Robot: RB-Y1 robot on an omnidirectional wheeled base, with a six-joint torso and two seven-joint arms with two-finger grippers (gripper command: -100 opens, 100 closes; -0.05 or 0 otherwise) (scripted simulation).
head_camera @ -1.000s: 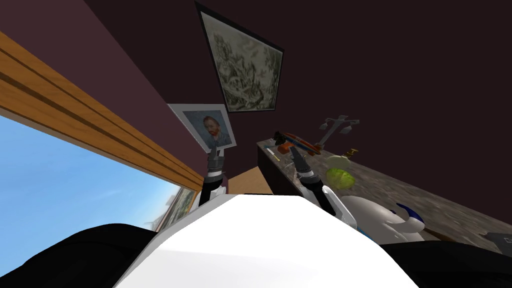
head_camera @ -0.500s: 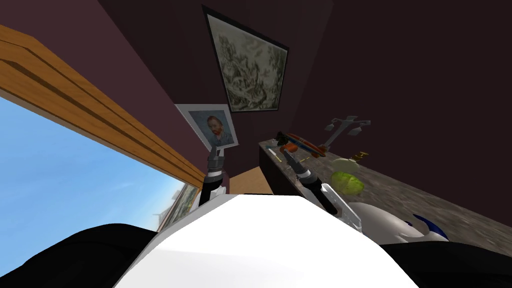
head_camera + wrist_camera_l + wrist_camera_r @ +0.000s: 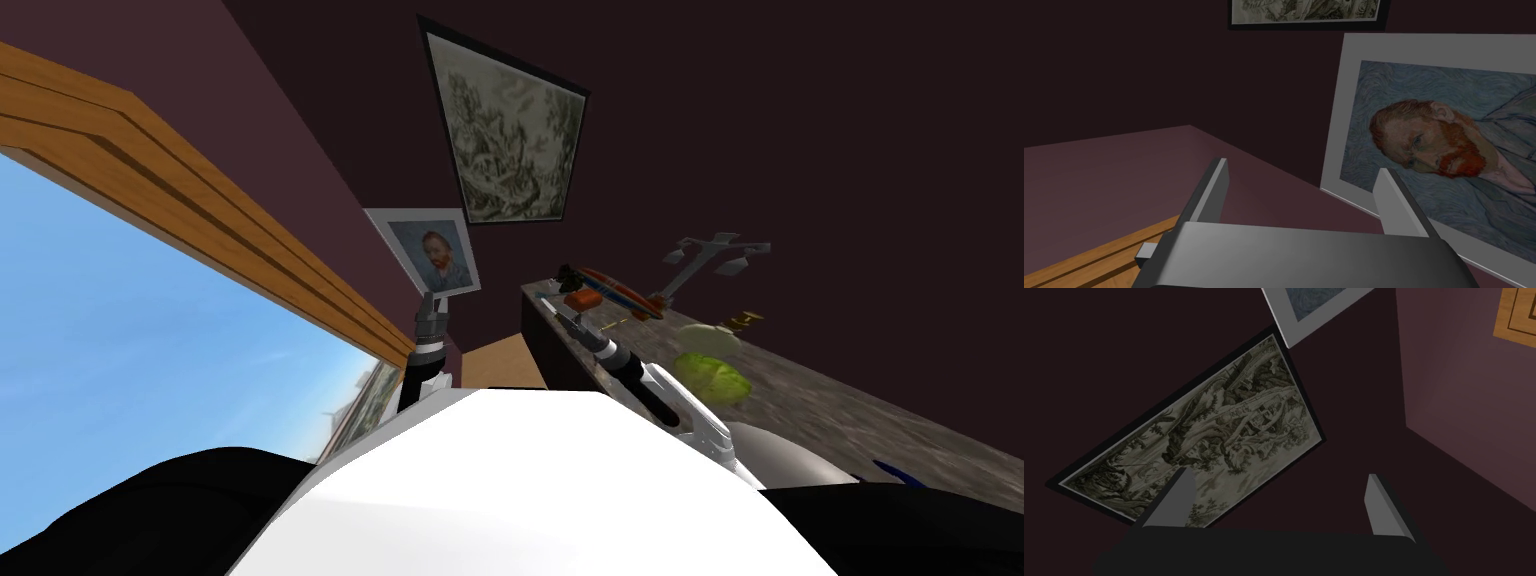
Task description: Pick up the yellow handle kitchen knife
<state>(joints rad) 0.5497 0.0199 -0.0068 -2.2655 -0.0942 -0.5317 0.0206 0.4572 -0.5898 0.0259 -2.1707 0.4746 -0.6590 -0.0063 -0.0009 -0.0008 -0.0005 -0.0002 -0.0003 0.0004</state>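
Lying flat near the far left corner of the table [image 3: 850, 415], the yellow handle kitchen knife [image 3: 546, 300] shows in the head view as a thin pale sliver, too small to tell handle from blade. Just short of it hovers the right claw [image 3: 568, 316], reaching out over the table's near edge on a dark and white forearm; whether it touches the knife cannot be told. The right wrist view shows its 2 grey fingers [image 3: 1174, 498] spread about a third of the frame apart, with nothing between them. Just beyond the knife sit an orange-red object [image 3: 580, 298] and a small dark one [image 3: 565, 272], with a long red and blue striped item [image 3: 618, 290] beside them. A thin yellowish stick [image 3: 617, 324] lies on the table to the right of the claw. Farther along the mottled grey-brown top are a green leafy ball [image 3: 712, 376], a pale round thing [image 3: 708, 335], a small brown and gold piece [image 3: 743, 320] and a grey branching stand [image 3: 715, 255]. The left claw [image 3: 432, 303] is held up to the left of the table, well apart from it and from the knife; its 2 fingers [image 3: 1216, 185] likewise stand wide and hold nothing
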